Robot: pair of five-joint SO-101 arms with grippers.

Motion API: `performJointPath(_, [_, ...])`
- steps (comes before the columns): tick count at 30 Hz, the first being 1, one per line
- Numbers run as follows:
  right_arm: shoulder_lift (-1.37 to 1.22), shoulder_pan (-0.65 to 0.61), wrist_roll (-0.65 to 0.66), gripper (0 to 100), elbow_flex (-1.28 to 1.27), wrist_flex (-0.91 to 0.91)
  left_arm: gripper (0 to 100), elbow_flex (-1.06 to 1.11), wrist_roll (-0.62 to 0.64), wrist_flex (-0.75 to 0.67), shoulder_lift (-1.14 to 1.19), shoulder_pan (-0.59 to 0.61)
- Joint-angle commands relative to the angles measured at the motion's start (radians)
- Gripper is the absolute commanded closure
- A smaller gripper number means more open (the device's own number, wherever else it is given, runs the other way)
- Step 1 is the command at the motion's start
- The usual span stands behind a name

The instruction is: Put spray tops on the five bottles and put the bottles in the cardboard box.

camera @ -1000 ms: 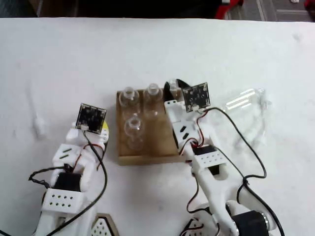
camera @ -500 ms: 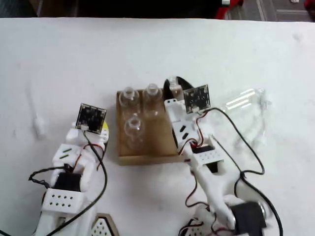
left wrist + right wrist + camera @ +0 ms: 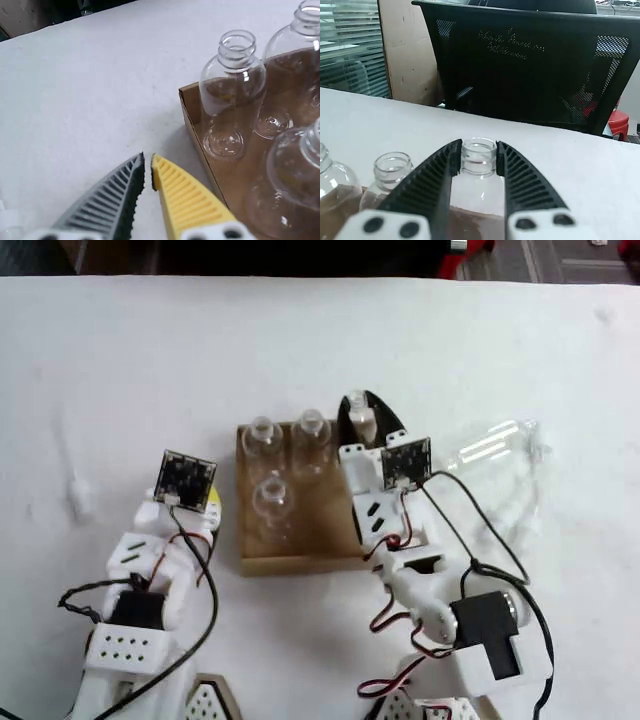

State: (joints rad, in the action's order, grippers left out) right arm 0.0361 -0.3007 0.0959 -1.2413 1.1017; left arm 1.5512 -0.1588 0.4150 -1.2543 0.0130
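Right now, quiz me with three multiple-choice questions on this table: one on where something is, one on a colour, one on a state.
1. Where is the left pincer?
A. Over the table, beside the box
B. Inside the box
C. On a chair

2. What colours are its fingers?
A. Both black
B. Grey and yellow
C. Red and white

3. How is the right pincer?
A. Wide open, empty
B. Shut on a spray top
C. Shut on the neck of a bottle

Answers: 1 A, white table lies under its tips, with the box alongside. 2 B, one of each. 3 C, its fingers press the neck from both sides.
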Motion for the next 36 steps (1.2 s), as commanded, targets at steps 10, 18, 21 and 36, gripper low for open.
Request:
performJointPath(10, [-0.004,0.025,-0.003,98.3,-0.003,0.024,97,-0.006,-0.012,-0.021,0.001,-0.013])
performJointPath(18, [-0.005,-0.018,0.126,98.3,-0.023,0.019,97,-0.006,-0.012,-0.021,0.001,-0.013])
performJointPath(21, [-0.005,-0.024,0.137,98.3,-0.037,0.024,97,-0.006,-0.012,-0.021,0.001,-0.013])
performJointPath(36, [0.007,-0.03,0.137,81.7,-0.064,0.03,97,-0.006,-0.012,-0.023,0.001,-0.012])
